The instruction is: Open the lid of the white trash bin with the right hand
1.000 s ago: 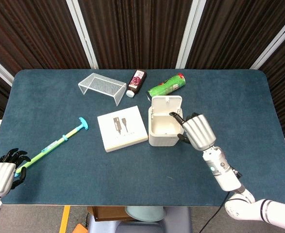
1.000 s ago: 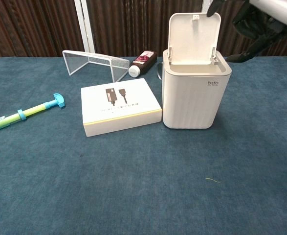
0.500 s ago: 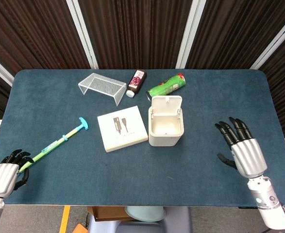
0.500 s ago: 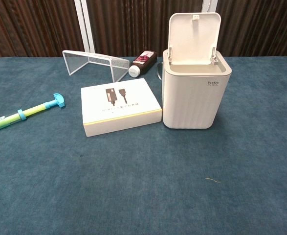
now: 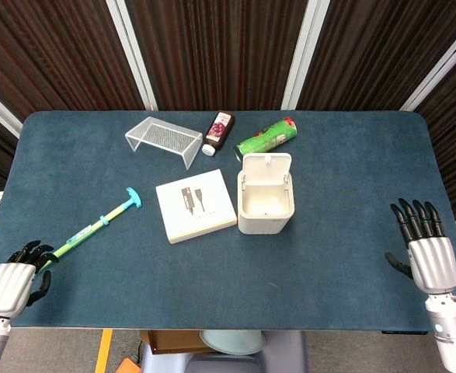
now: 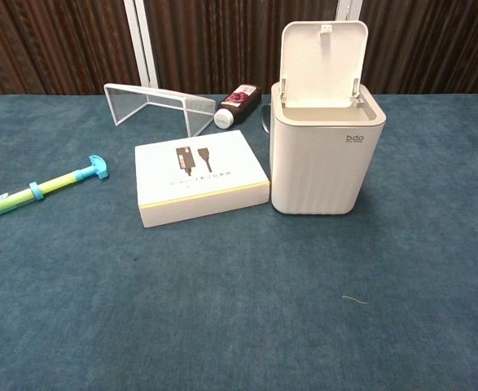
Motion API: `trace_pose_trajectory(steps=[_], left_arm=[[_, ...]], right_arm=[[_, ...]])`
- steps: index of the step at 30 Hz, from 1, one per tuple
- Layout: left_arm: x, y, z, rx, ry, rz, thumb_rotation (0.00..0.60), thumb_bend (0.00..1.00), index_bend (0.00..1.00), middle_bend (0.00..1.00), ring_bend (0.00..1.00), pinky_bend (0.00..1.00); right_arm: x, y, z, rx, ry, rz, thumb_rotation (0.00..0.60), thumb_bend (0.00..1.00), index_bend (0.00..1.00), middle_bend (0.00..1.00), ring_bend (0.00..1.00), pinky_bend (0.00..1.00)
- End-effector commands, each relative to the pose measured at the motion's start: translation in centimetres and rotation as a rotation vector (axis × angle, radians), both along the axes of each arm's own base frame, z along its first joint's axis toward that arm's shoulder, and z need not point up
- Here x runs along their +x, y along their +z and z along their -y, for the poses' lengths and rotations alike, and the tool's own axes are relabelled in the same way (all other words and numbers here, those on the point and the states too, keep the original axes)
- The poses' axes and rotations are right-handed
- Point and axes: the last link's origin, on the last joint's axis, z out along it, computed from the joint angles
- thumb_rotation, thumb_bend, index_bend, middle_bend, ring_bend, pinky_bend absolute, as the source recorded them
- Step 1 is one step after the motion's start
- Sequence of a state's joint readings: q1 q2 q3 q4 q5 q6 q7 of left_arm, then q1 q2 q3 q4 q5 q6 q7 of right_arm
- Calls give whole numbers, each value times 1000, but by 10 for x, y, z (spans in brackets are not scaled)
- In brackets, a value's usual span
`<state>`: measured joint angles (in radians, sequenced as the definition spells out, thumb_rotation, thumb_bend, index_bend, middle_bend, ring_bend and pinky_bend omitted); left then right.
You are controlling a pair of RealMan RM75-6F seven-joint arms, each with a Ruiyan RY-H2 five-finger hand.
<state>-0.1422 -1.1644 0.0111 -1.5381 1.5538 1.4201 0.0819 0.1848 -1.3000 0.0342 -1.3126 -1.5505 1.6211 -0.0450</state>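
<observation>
I see a blue table (image 5: 352, 155) from above, with the white trash bin (image 5: 266, 203) standing upright near its middle. Its lid (image 5: 267, 168) is swung up on the far edge, standing nearly upright, so the bin's inside shows. In the chest view the bin (image 6: 326, 159) sits right of centre, lid (image 6: 324, 61) raised behind its mouth.

My right hand (image 5: 427, 252) hovers at the table's right edge, well apart from the bin, fingers straight and spread, holding nothing. My left hand (image 5: 14, 281) sits at the near left corner, fingers curled in; the end of a green and blue stick (image 5: 95, 225) lies right at those fingers, but they do not grip it.

Just left of the bin lies a flat white box (image 5: 196, 205). Behind it stands a clear wire rack (image 5: 164, 140), and beside that a dark bottle (image 5: 218, 132) lies on its side. A green can (image 5: 267, 137) lies tipped just behind the bin.
</observation>
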Motion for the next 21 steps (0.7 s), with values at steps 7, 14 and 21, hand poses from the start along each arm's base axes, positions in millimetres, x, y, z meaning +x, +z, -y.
trace_pose_trajectory(steps=[7, 14, 21], left_arm=[[1, -7, 0, -32, -7, -14, 600, 608, 407, 260, 149, 328], [-1, -10, -2, -40, 0, -18, 600, 606, 396, 260, 149, 328], [-1, -8, -2, -28, 2, -13, 600, 606, 396, 260, 149, 328]], right_arm=[[-10, -13, 13, 102, -105, -27, 600, 152, 146, 142, 30, 112], [-9, -11, 14, 122, -109, -9, 600, 153, 146, 143, 30, 112], [-8, -11, 13, 133, -103, -1, 600, 153, 146, 142, 30, 112]])
